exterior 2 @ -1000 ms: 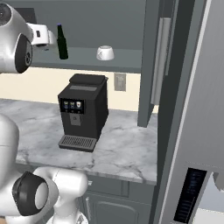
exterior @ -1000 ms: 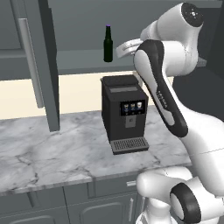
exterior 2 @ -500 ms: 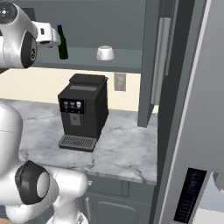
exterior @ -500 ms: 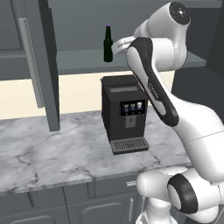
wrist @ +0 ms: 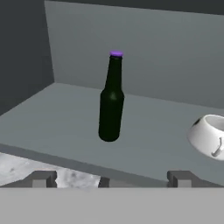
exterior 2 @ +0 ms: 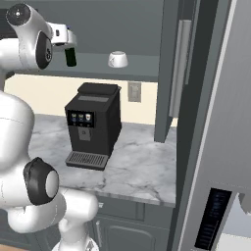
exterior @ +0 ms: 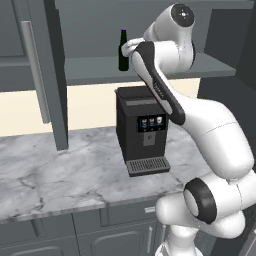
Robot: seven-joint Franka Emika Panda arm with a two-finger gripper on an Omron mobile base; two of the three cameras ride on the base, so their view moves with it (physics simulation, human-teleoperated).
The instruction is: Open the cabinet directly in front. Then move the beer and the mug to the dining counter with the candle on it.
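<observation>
Reaching straight ahead, the spread hand (wrist: 109, 179) should straddle the slim near-black glass bottle (wrist: 110, 98) low on its body, avoiding the white mug (wrist: 209, 135) rightward.

both base views look forward from behind, sharing the open cabinet (exterior: 150, 70); hand view faces its shelf closely.

I count one beer (wrist: 111, 100) and one mug (wrist: 208, 134) on the single grey shelf (wrist: 65, 118) of the one open cabinet (exterior: 47, 70), which has two doors swung out, each with one long silver handle (exterior: 36, 70). Below it I see one black coffee machine (exterior: 141, 130) on one marble counter (exterior: 55, 175). My one tool (wrist: 109, 178) has two fingertips (wrist: 41, 178).
</observation>
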